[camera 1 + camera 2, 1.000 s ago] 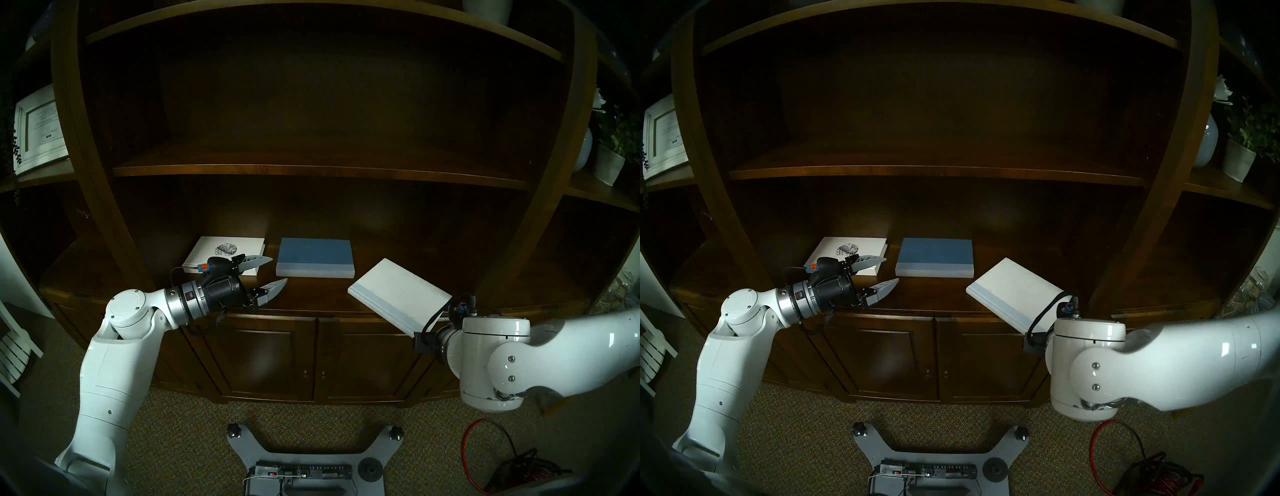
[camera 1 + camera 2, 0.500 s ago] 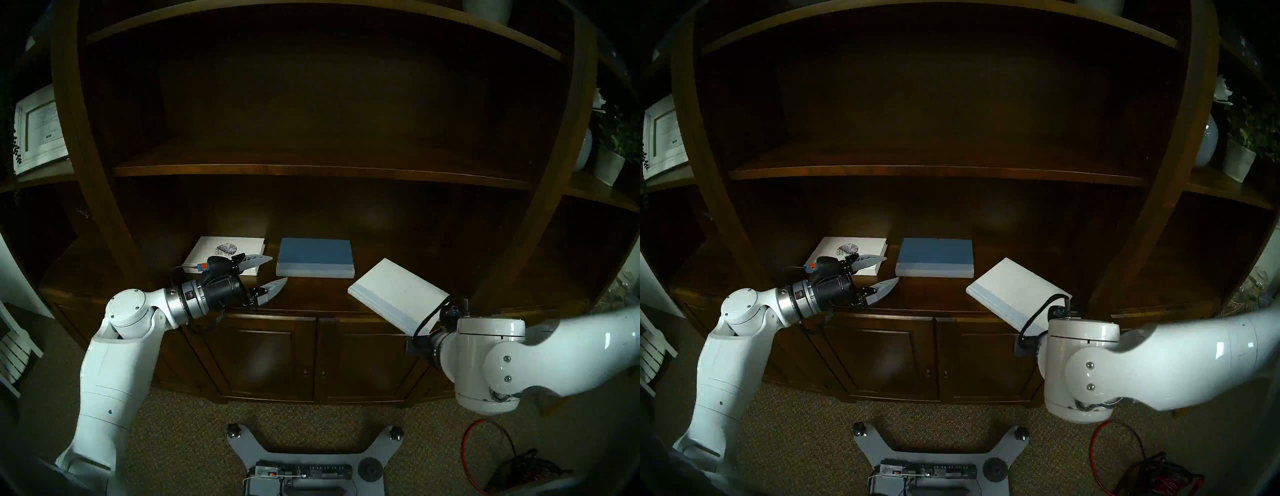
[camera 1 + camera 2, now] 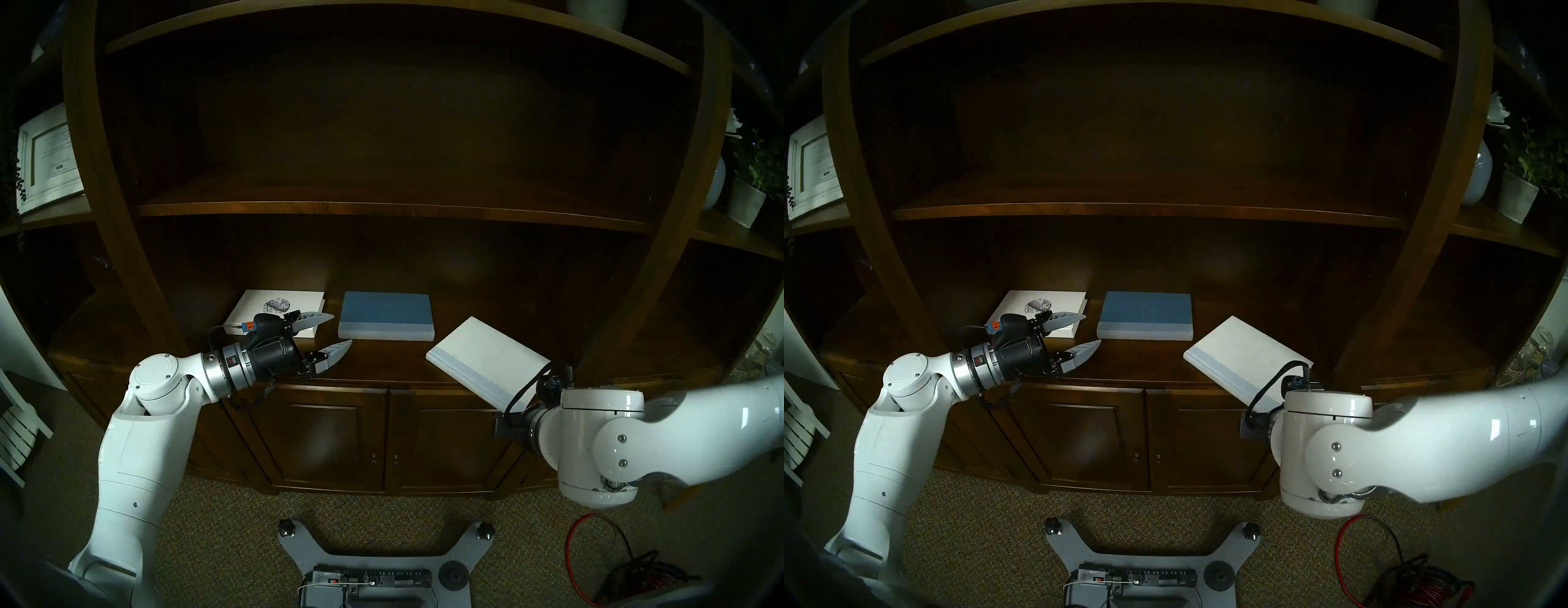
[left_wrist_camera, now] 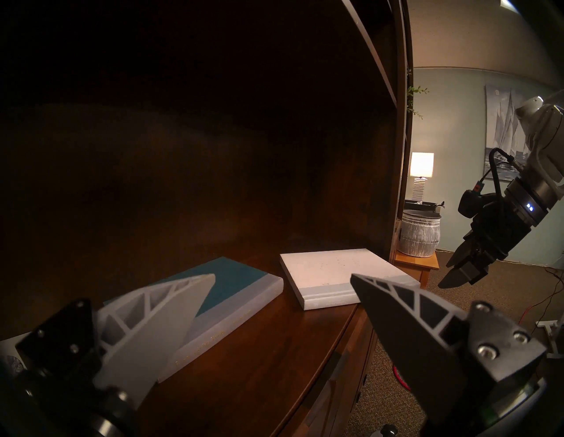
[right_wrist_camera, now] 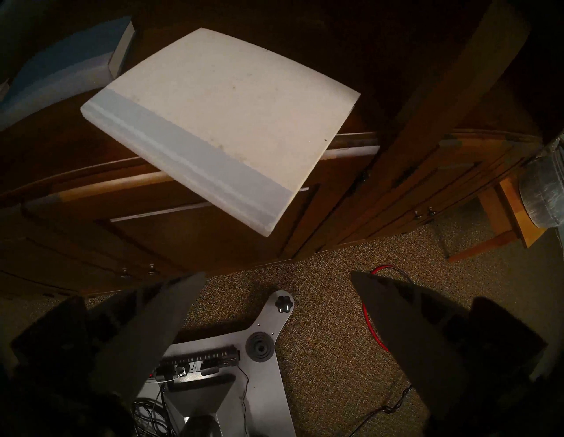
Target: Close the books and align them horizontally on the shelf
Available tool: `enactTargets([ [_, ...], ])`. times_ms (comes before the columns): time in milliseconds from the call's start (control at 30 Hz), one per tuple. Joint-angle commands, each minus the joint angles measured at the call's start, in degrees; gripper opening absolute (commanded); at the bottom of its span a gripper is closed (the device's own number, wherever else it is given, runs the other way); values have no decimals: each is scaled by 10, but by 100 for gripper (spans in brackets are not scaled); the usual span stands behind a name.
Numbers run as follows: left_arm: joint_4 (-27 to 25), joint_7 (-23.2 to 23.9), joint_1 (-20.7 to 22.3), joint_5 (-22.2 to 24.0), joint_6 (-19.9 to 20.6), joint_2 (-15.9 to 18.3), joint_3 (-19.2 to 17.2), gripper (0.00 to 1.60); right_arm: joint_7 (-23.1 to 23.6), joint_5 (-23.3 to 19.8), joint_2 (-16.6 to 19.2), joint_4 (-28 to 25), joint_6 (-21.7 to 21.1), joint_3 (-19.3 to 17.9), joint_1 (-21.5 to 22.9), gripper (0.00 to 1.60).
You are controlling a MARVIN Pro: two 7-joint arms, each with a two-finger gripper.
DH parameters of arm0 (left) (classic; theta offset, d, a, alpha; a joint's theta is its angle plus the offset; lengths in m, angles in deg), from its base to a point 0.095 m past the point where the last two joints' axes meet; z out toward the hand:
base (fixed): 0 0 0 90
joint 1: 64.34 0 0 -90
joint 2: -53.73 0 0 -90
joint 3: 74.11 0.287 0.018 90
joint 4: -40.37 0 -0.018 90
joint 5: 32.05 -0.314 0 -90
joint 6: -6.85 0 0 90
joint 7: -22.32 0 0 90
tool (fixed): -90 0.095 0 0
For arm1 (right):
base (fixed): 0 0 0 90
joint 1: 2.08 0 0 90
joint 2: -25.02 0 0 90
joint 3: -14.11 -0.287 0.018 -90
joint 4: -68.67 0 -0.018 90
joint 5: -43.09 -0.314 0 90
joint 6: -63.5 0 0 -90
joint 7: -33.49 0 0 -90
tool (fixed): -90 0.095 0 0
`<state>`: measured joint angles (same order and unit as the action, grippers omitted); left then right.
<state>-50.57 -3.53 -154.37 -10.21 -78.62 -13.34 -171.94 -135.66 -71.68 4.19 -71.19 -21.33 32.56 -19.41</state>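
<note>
Three closed books lie flat on the dark wooden shelf (image 3: 382,361). The white book with the speckled emblem (image 3: 297,302) is at the left and the blue book (image 3: 386,314) is in the middle, both square to the front edge. The plain white book with the pale-blue spine (image 3: 483,356) lies skewed at the right, its near corner overhanging the edge (image 5: 219,122). My left gripper (image 3: 342,329) is open and empty, between the emblem book and the blue book. My right gripper (image 5: 277,274) is open and empty, in front of and above the overhanging corner; it also shows in the left wrist view (image 4: 451,277).
A thinner upper shelf board (image 3: 382,208) hangs above the books. Panelled cabinet doors (image 3: 339,437) are below. A framed picture (image 3: 46,157) stands far left, and plant pots (image 3: 746,204) far right. A side table with a grey bucket (image 4: 421,235), a red cable (image 3: 594,547) and my base (image 3: 373,560) are on the carpet.
My right wrist has shifted slightly left in front of and above the white book's overhanging corner. The left arm and the three books have not moved.
</note>
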Motion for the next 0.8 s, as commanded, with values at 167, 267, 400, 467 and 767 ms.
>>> enactTargets([
  [167,-15,0,17,3,0,0,-6,160,57,-10,-3,34,-29,-13,14,160],
  [267,-15,0,17,3,0,0,-6,160,63,-12,-3,43,-32,-14,14,160],
  [400,-15,0,17,3,0,-1,-6,160,82,-16,-8,68,-39,-13,11,160],
  [467,-15,1,17,2,1,-1,-7,160,89,-19,-11,78,-42,-13,11,160],
  [767,-15,2,18,1,1,-3,-8,160,108,-25,-25,130,-48,-12,11,160],
])
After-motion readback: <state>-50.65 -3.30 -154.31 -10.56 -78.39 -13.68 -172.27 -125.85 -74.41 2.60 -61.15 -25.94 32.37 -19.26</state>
